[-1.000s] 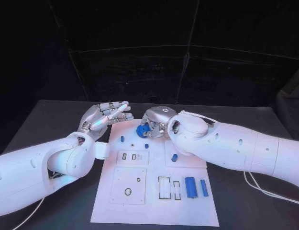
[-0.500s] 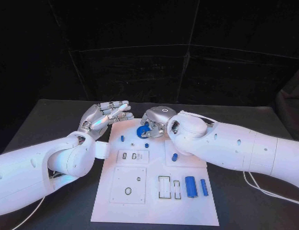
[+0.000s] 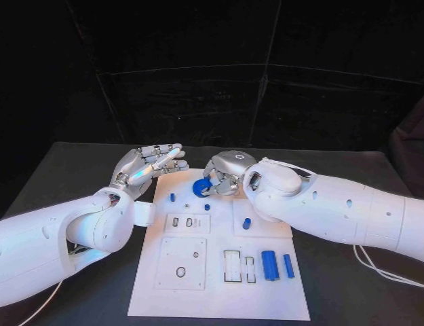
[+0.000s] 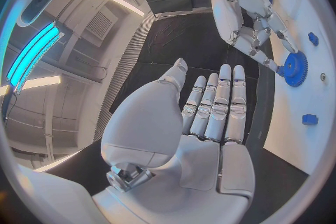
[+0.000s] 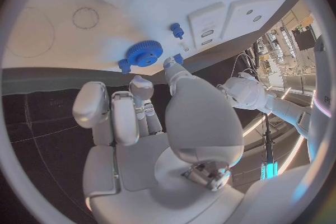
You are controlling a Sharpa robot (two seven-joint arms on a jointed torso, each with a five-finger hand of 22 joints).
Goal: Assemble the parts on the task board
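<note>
The task board (image 3: 222, 272) lies in the middle of the black table (image 3: 55, 170), long side running near to far, so both arms can reach it. At its far end the right hand (image 3: 226, 173) bends down over a blue gear (image 3: 201, 189); in the left wrist view its fingertips (image 4: 280, 67) touch the gear's (image 4: 295, 69) toothed rim while the gear lies flat on the white plate, and the right wrist view shows the gear (image 5: 144, 54) just beyond the fingers. That reads as a hand pressing or seating the gear on its post, not carrying it, though whether the fingers truly pinch it I cannot tell. The left hand (image 3: 148, 165) hovers at the board's far-left corner, palm sideways, fingers straight and together, holding nothing; it seems parked there to stay clear of the work yet close enough to help. Just nearer than the gear, small blue pegs (image 3: 173, 197) stand on the board, probably already set. Further toward the near edge on the right side lie a thick blue cylinder (image 3: 268, 261) and a thinner blue bar (image 3: 288, 265), beside an open rectangular slot (image 3: 232, 265), likely waiting for their turn. The assembly looks early to middling.
</note>
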